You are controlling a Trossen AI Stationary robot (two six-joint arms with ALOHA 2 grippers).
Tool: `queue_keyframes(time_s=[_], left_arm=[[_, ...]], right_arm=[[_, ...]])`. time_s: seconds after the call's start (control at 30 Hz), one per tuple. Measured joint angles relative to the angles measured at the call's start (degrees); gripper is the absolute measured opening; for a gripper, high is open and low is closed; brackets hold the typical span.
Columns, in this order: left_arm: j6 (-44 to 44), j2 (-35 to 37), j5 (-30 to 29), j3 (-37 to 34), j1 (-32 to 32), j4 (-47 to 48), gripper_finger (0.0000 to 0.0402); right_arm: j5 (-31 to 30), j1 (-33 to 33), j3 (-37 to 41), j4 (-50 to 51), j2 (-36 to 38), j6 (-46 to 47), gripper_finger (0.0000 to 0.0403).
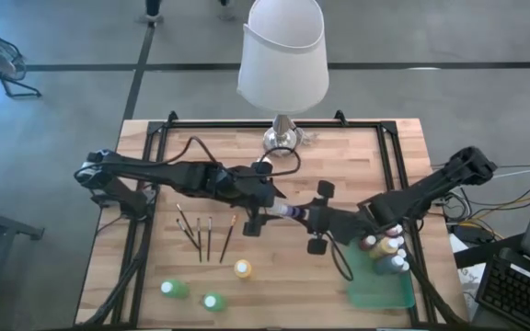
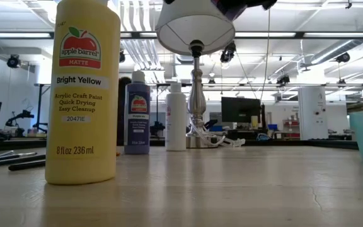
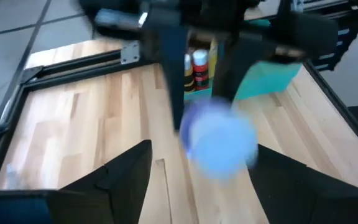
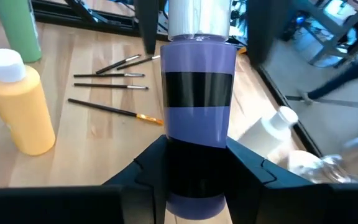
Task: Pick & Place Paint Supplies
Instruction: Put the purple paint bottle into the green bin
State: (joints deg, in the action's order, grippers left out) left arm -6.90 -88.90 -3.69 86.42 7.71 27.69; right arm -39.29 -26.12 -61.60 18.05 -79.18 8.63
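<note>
High view: a handover is judged underway at table (image 1: 247, 156) centre; purple bottle (image 1: 291, 212) is pinched by right gripper (image 1: 313, 219), left gripper (image 1: 263, 214) spread. Carrying toward the four o'clock tray (image 1: 380, 292) is called for next.

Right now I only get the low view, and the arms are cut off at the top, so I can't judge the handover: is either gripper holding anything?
Observer: Yes. The right gripper has its jaws shut on a purple bottle, over mid-table.
Operator: And the left one?
Observer: The left gripper has its jaws open on either side of the bottle's other end, not touching it.
Operator: Where do bottles go?
Observer: The green tray by the right arm holds several bottles.
</note>
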Motion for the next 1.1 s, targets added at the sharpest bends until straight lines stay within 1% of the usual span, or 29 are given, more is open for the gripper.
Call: queue_keyframes(time_s=[0.07, 0.13, 0.2, 0.3, 0.4, 0.47, 0.53, 0.6, 0.63, 0.7, 0.77, 0.8, 0.87, 1.0, 1.1], left_arm=[[1.0, 2.0, -1.7, -2.4, 0.1, -0.1, 0.0264], [2.2, 4.1, -2.6, -6.0, 0.1, -3.0, 0.0262], [2.7, 6.1, -2.7, -10.8, 0.3, -8.9, 0.0262], [2.3, 8.8, -2.6, -19.3, 0.8, -22.4, 0.0262], [1.6, 9.9, -1.3, -29.0, 0.8, -42.7, 0.0262], [1.6, 9.3, -0.3, -34.5, 0.8, -55.2, 0.0262], [1.6, 8.4, 0.2, -38.4, 0.8, -64.6, 0.0262], [1.7, 7.5, 0.9, -41.1, 0.8, -71.0, 0.0262], [2.0, 7.1, 1.7, -42.0, 0.8, -73.7, 0.0262], [2.1, 6.0, 4.2, -43.0, 0.8, -78.9, 0.0262], [2.1, 4.6, 7.7, -43.2, 0.8, -83.6, 0.0262], [2.1, 3.7, 8.9, -43.1, 0.8, -85.6, 0.0262], [1.2, 2.1, 10.3, -41.8, 0.8, -86.9, 0.0262], [-1.1, -1.6, 10.3, -37.2, 0.8, -86.5, 0.0262], [-2.3, -4.1, 10.3, -33.0, 0.8, -84.4, 0.0262]], right_arm=[[-2.8, -1.5, 0.0, 2.2, 1.1, 1.4, 0.0108], [-5.7, -3.4, 0.7, 3.5, 2.4, 3.0, 0.0108], [-7.8, -5.0, 1.9, 2.7, 3.4, 4.1, 0.0108], [-9.7, -7.2, 5.3, -2.0, 4.9, 4.5, 0.0108], [-10.4, -8.2, 9.2, -11.1, 5.3, 2.2, 0.0107], [-10.4, -8.3, 11.6, -19.4, 5.2, -1.5, 0.0107], [-10.2, -8.3, 14.0, -28.7, 5.2, -6.3, 0.0107], [-9.6, -8.3, 16.7, -38.5, 5.2, -11.8, 0.0107], [-8.4, -8.2, 18.1, -43.6, 5.2, -14.5, 0.0107], [-3.9, -8.0, 20.8, -53.1, 5.2, -18.5, 0.0107], [-0.6, -7.4, 23.1, -59.5, 5.2, -20.2, 0.0107], [0.4, -7.0, 23.9, -61.1, 5.2, -20.2, 0.0107], [0.8, -6.3, 25.1, -62.2, 5.1, -20.1, 0.0107], [0.8, -6.0, 25.5, -62.7, 4.8, -19.5, 0.0107], [1.1, -6.2, 25.5, -62.3, 4.6, -19.8, 0.0107]])
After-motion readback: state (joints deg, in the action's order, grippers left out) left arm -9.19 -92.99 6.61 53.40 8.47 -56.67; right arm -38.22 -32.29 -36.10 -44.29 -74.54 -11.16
